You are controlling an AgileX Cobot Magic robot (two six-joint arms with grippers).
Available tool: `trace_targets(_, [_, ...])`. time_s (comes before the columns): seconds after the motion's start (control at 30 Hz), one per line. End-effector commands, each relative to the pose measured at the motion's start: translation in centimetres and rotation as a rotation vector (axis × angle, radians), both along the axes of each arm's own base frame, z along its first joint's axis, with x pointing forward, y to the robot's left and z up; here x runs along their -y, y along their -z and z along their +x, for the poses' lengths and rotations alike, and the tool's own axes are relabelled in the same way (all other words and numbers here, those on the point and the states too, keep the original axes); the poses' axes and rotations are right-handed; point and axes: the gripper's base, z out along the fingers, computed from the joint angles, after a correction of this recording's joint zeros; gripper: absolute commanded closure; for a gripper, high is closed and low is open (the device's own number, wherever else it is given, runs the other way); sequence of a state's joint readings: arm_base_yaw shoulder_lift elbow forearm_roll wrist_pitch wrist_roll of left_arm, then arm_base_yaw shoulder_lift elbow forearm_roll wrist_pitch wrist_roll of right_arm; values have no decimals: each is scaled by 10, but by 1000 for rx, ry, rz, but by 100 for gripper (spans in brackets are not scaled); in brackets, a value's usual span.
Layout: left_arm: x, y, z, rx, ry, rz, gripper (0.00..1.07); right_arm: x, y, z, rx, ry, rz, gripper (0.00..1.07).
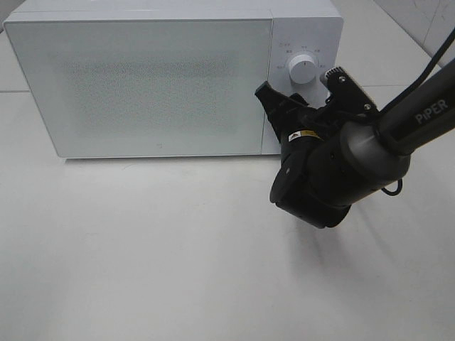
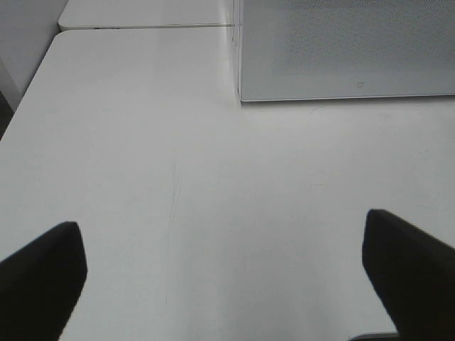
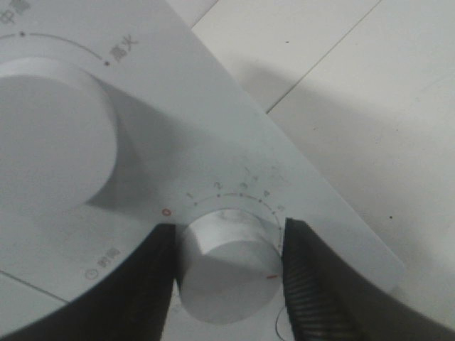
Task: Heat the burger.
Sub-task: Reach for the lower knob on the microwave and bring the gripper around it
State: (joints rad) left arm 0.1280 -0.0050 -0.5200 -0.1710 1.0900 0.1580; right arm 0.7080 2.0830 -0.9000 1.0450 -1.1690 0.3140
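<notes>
Microwave point(image 1: 142, 85) sits at the back of the counter point(image 1: 142, 249) with its door point(image 1: 138, 89) closed. The door panel is frosted, so nothing inside can be made out. Burger isn't visible in any view, so I can't tell where it is.

Right fingers point(image 3: 128, 291) are partly closed and clamped on the lower timer knob point(image 3: 227, 270), one finger on each side, both touching the knob rim. The red tick on the knob edge sits next to one finger, away from the red zero mark on the scale. The upper knob point(image 1: 301, 71) is free, just above the grip.

Left fingers point(image 2: 43, 280) are spread wide and hold nothing. They hover over bare counter off the microwave's front corner, well apart from it. The left arm is out of the overhead shot.
</notes>
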Motion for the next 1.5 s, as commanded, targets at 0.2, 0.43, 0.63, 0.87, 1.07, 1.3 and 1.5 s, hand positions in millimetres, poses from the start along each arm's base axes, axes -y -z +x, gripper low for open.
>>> trace_targets(0.2, [0, 0, -2, 31, 0, -6, 8, -12, -11, 6, 67, -99, 133, 92])
trace_targets(0.43, [0, 0, -2, 31, 0, -6, 8, -16, -12, 6, 91, -124, 249, 92])
trace_targets(0.63, [0, 0, -2, 31, 0, -6, 8, -21, -14, 7, 115, -165, 344, 92])
trace_targets(0.87, [0, 0, -2, 31, 0, -6, 8, -24, -17, 7, 143, -170, 504, 92])
trace_targets(1.07, [0, 0, -2, 31, 0, -6, 8, -28, -20, 7, 176, -191, 658, 92])
trace_targets(1.3, [0, 0, -2, 31, 0, -6, 8, -30, -26, 7, 227, -205, 841, 92])
trace_targets(1.5, [0, 0, -2, 31, 0, -6, 8, -30, -31, 6, 281, -221, 905, 92])
